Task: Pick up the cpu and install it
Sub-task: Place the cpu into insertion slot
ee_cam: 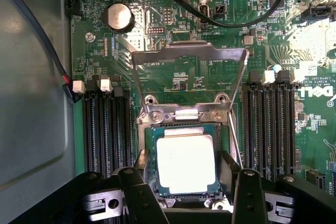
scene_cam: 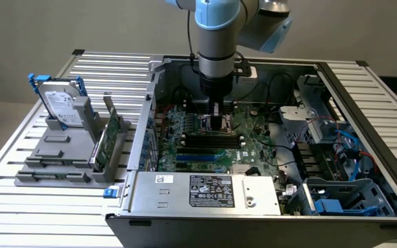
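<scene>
Gripper (ee_cam: 189,176): fingers apart, one on each side of the cpu (ee_cam: 186,163).
Bench (scene_cam: 364,88): slatted metal, carries the computer case (scene_cam: 254,230).
Motherboard (ee_cam: 178,30): green, inside the case.
Socket lid (ee_cam: 189,51): metal frame, swung open.
Cpu: lies flat in the socket, silvery top up.

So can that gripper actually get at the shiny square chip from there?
Probably yes: the gripper hangs right above the cpu, jaws open on either side, and the hinged metal frame is swung up off it.
</scene>
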You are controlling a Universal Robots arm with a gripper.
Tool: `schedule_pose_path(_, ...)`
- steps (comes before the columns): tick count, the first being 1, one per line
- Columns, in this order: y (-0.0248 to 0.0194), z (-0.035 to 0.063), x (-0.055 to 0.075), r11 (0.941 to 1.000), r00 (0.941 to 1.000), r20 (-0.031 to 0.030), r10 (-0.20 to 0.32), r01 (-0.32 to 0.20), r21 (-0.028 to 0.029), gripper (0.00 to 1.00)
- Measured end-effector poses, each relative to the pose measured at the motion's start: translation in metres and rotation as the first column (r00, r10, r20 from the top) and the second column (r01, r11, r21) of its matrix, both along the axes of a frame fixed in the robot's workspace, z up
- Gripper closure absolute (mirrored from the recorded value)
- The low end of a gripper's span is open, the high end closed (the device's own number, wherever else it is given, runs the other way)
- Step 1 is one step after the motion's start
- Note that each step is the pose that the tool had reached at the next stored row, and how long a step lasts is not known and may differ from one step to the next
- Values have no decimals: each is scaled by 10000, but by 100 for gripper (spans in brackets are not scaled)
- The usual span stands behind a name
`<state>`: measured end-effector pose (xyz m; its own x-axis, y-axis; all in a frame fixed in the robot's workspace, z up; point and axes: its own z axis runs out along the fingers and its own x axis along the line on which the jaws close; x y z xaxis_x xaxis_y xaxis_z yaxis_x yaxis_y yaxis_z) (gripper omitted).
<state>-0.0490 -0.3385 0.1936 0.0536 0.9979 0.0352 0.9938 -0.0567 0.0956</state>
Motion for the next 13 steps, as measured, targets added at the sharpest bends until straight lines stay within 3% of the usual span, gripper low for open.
schedule_pose_path(13, 0, -3, 14, 10000, 10000, 1, -1, 1, -88, 37)
